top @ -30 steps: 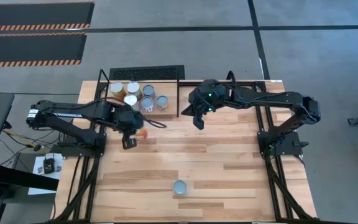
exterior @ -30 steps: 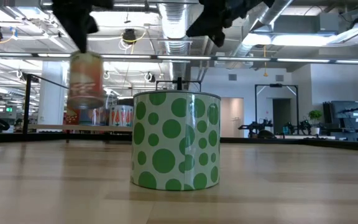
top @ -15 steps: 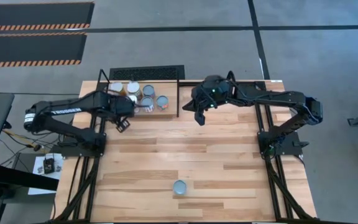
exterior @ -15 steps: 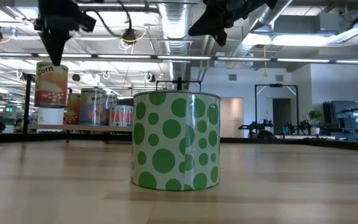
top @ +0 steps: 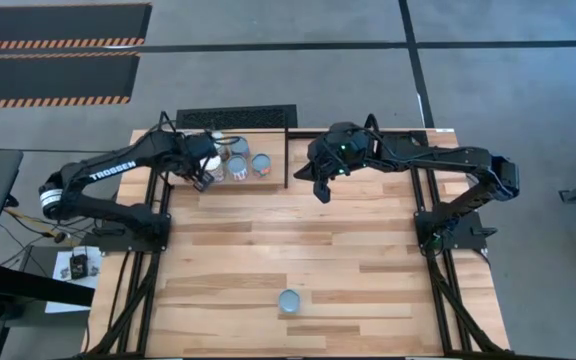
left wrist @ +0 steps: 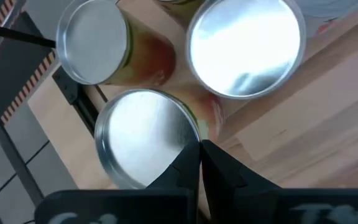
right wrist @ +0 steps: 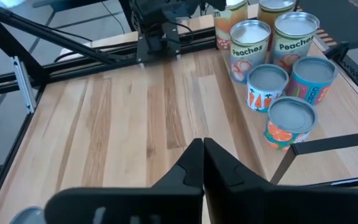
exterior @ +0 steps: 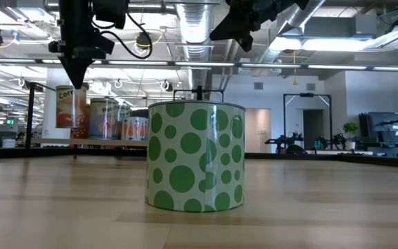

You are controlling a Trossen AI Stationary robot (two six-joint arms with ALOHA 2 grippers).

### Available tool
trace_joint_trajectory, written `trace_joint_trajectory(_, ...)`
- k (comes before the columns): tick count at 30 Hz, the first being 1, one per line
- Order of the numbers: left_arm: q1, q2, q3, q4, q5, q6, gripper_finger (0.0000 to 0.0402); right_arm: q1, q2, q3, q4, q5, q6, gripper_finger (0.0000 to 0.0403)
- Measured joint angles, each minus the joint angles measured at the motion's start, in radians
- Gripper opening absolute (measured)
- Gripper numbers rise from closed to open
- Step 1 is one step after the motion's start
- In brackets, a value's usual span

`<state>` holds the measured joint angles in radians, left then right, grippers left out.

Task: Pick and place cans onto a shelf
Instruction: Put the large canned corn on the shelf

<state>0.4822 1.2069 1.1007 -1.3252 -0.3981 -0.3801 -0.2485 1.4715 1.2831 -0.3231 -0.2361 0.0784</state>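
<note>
Cans (left wrist: 241, 46): bright metal tops, smooth, mirror-glossy; printed paper-looking labels, slight sheen. Tabletop (top: 308, 250): pale wood planks, satin finish. Shelf (right wrist: 328, 158): light wood board, thin black rod frame, probably metal. Left claw (left wrist: 200, 163) fingers: matt black, plastic-like.

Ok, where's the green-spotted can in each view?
High view: the green-spotted can stands alone near the table's front edge, only its bluish-grey top showing.
Low view: centre, nearest the camera.
Left wrist view: not in it.
Right wrist view: probably the grey rim at the corner.
Shared landmark: the shelved cans, seen in all four views.
</note>
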Motion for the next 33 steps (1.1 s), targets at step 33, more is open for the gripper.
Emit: trace_joint_trajectory(33, 0.127, 0.050, -0.032, 0.105, 0.059, 0.133, 0.0010, 0.000, 0.001, 0.000, -0.021, 0.002, -0.010, 0.0019)
